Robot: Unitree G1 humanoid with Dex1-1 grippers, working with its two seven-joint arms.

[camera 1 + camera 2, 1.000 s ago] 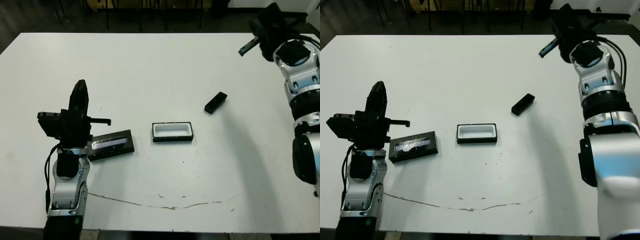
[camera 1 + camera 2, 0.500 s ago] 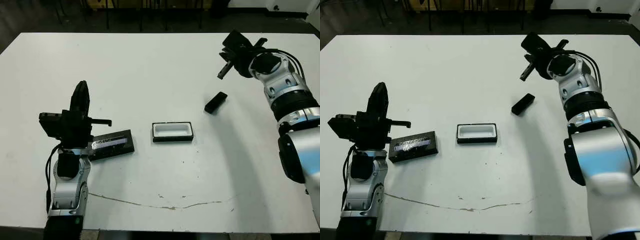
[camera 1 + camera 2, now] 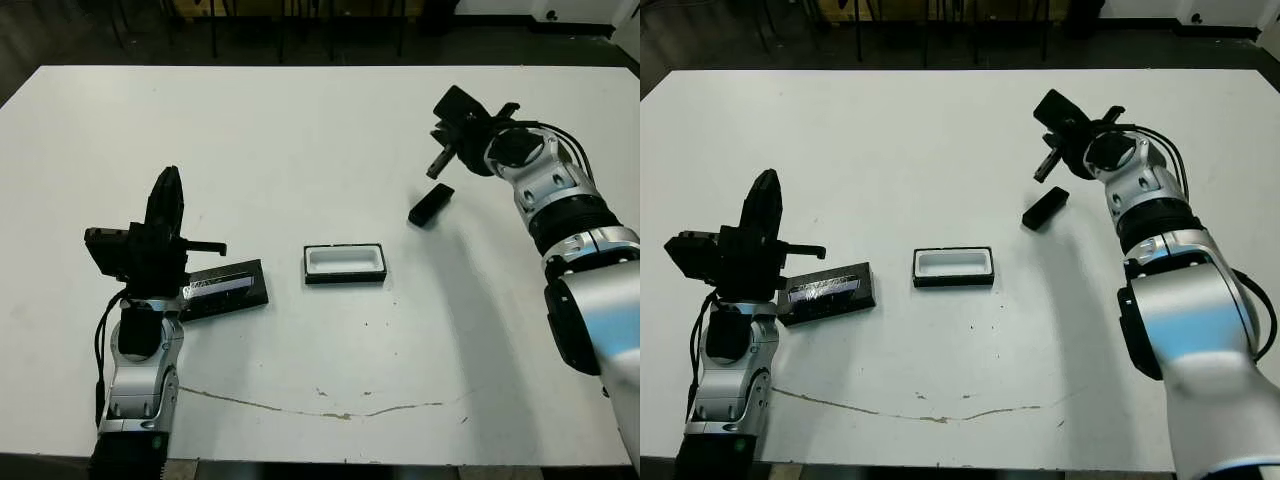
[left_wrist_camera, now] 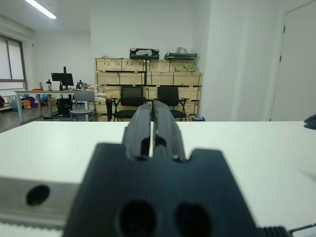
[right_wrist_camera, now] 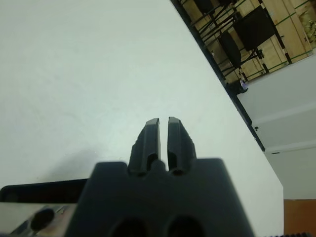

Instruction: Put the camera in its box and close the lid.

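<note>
The camera is a slim black bar lying slantwise on the table, right of centre. The box sits open at the middle, its white lining showing. The lid, black with a silvery strip, lies flat to the box's left. My right gripper hovers just beyond the camera, touching nothing, and its fingers are shut and hold nothing. My left gripper points forward and slightly up just left of the lid; its fingers are shut and empty.
The white table has a thin brown crack line near its front edge. Chair legs and dark floor lie beyond the far edge. Shelves and office chairs show far off in the left wrist view.
My right arm has swung from the far right corner down and leftward, ending close beyond the camera. The left arm, lid, box and camera have stayed put.
</note>
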